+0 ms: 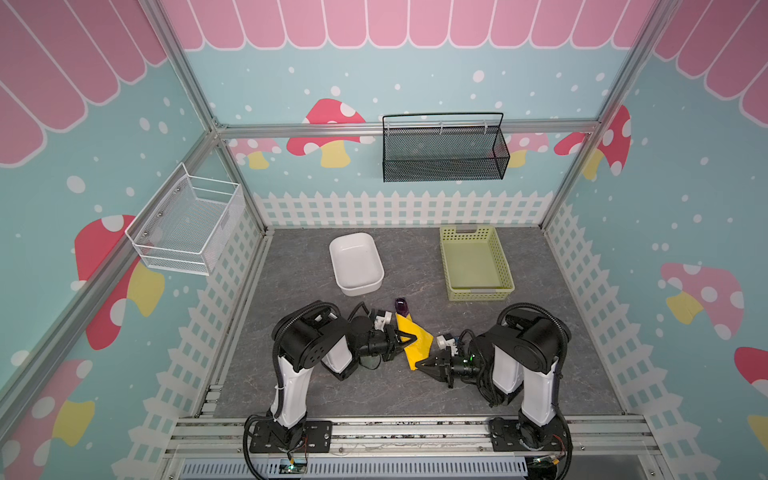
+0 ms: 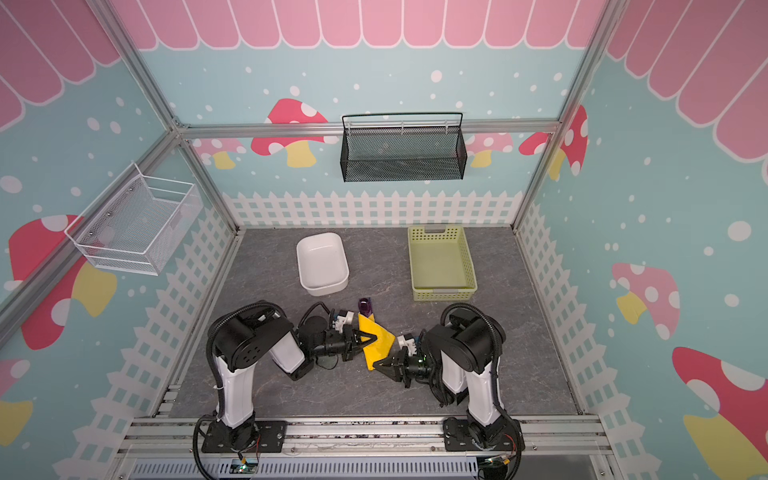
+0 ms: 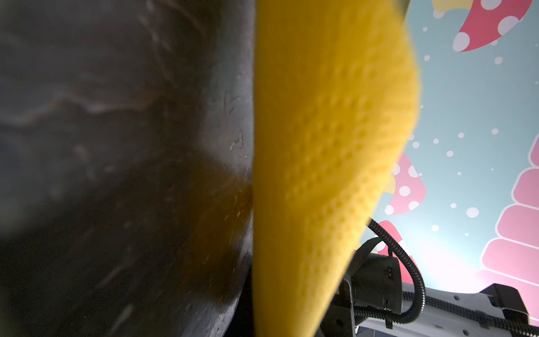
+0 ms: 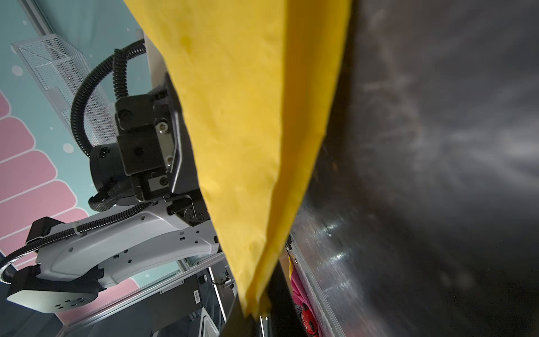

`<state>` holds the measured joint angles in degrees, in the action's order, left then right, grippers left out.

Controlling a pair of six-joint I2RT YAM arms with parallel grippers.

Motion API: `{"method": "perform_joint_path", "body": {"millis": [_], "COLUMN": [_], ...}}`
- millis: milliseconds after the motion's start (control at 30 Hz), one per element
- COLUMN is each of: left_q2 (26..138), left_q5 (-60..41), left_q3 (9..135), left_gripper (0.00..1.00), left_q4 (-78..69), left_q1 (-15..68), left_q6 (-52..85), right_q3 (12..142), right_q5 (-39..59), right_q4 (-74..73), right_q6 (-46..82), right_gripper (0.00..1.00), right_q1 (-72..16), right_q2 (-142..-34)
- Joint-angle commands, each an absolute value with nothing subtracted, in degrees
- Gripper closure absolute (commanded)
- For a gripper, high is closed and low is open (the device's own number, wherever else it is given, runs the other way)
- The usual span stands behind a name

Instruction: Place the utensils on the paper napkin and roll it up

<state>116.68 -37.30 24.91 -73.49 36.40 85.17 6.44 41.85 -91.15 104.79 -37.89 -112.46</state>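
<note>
Yellow napkin, front-middle of the tabletop, is pinched by left gripper and right gripper; purple utensil pokes out.

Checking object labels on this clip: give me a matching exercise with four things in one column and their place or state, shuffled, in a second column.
1 napkin
2 tub
3 perforated basket
4 mesh rack

a black, hung on the back rail
b pale green, on the table
c white, on the table
d pinched by left end effector and right end effector

Pairs: 1-d, 2-c, 3-b, 4-a
</note>
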Motion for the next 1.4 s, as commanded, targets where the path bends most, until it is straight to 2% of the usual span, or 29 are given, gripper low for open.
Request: {"method": "perform_joint_path", "body": {"millis": [0,200,400,533,1100,1233,1367], "left_q2": [120.74,119.31,114.63,110.63,95.25,90.26,83.11], "left_q5": [-34.1,-34.43,-34.29,-33.77,-33.14,-33.15,-32.51], "left_q3": [22.85,23.64,24.97,26.39,31.94,33.02,34.46], "left_gripper": [1.0,1.0,1.0,1.0,1.0,1.0,1.0], "left_q4": [-63.99,-64.42,-57.0,-50.48,-35.52,-32.88,-28.35], "left_q1": [35.0,34.78,34.64,34.7,33.47,33.28,33.14], "left_q6": [88.4,86.59,82.44,78.54,62.52,56.84,48.98], "right_q3": [3.28,3.29,2.13,0.74,-0.87,-0.02,2.22], "right_q5": [40.03,39.62,38.66,37.78,38.3,38.67,38.93], "right_q4": [-97.47,-96.19,-93.14,-91.71,-82.78,-74.0,-59.33], "right_q6": [106.2,105.34,103.91,103.19,98.93,95.73,89.84], "right_gripper": [0.96,0.92,0.76,0.72,0.75,0.75,0.75], "right_q1": [-38.15,-38.16,-38.01,-37.62,-33.71,-32.38,-29.68], "right_q2": [-114.9,-113.27,-110.32,-107.95,-99.45,-93.84,-84.29]}}
